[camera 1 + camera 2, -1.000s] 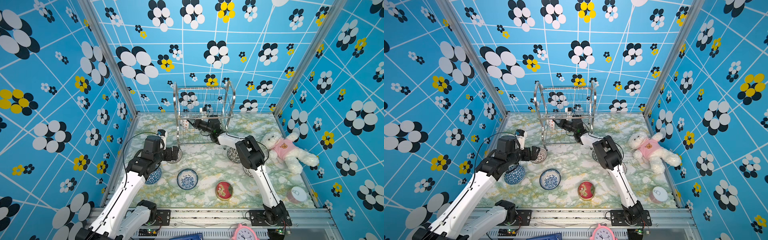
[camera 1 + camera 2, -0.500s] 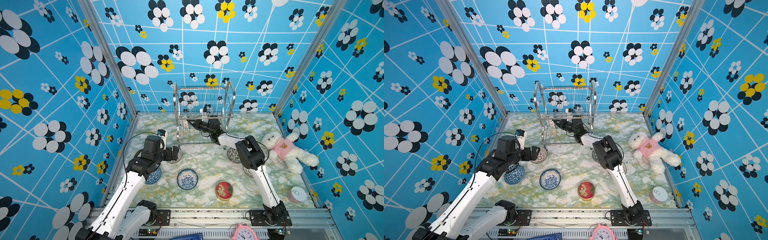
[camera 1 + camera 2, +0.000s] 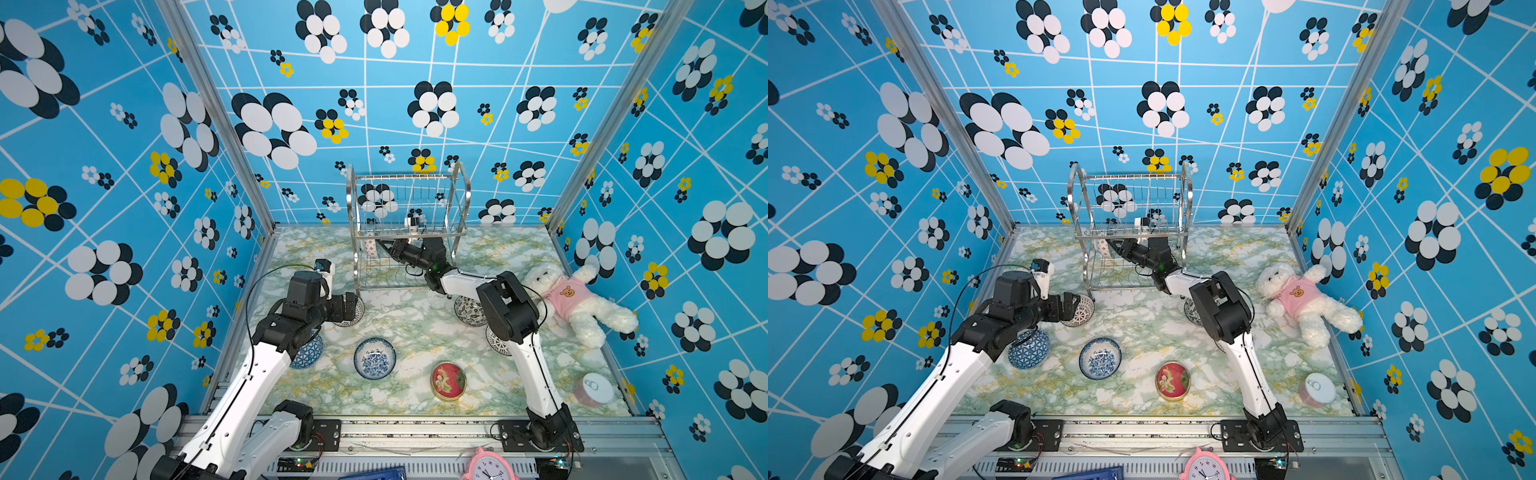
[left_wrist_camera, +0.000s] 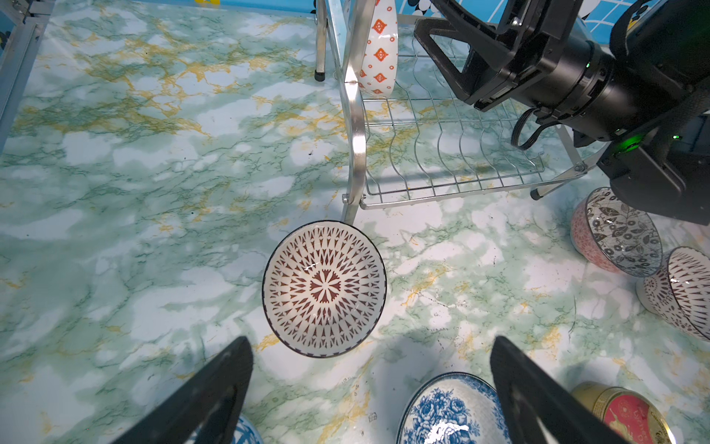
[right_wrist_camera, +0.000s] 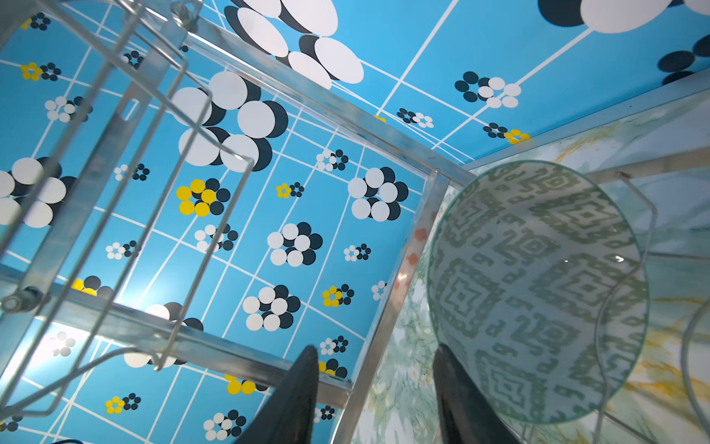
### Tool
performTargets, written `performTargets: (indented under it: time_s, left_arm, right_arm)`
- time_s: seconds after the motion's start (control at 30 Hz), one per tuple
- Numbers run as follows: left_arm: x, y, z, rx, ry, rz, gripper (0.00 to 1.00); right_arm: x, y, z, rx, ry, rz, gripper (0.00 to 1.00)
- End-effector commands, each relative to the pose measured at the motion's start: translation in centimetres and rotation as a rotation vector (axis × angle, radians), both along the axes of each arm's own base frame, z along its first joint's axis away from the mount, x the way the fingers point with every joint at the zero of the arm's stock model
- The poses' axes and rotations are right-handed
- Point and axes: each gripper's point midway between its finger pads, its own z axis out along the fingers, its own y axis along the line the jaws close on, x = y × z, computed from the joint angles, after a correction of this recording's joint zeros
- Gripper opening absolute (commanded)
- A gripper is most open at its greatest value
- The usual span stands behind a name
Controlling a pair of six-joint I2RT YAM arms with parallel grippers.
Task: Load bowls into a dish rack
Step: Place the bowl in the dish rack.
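The steel dish rack stands at the back. A bowl with orange diamonds stands on edge at its lower tier's left end. My right gripper reaches into that tier, open, with one finger just inside this bowl's green-patterned inside. My left gripper hangs wide open over a brown-patterned bowl by the rack's front leg. Two blue bowls and two dark-patterned bowls lie on the table.
A flat red tin lies near the front. A white teddy in pink sprawls at the right wall, and a pink can lies in the front right corner. Blue patterned walls close in three sides.
My right gripper has opened off the orange-diamond bowl, which now stands in the rack by itself. The left arm has not moved.
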Motion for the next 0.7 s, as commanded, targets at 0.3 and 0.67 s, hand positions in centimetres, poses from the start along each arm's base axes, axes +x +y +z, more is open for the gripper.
performTargets:
  time_s: [0.3, 0.67]
  left_arm:
    - [0.0, 1.1, 0.0, 0.059, -0.012, 0.037, 0.98]
    - [-0.1, 1.3, 0.0, 0.063, -0.007, 0.051, 0.98]
  right_arm:
    - [-4.5, -0.1, 2.0, 0.047, -0.012, 0.032, 0.50]
    - [-8.6, -0.9, 1.8, 0.032, 0.013, 0.060, 0.48]
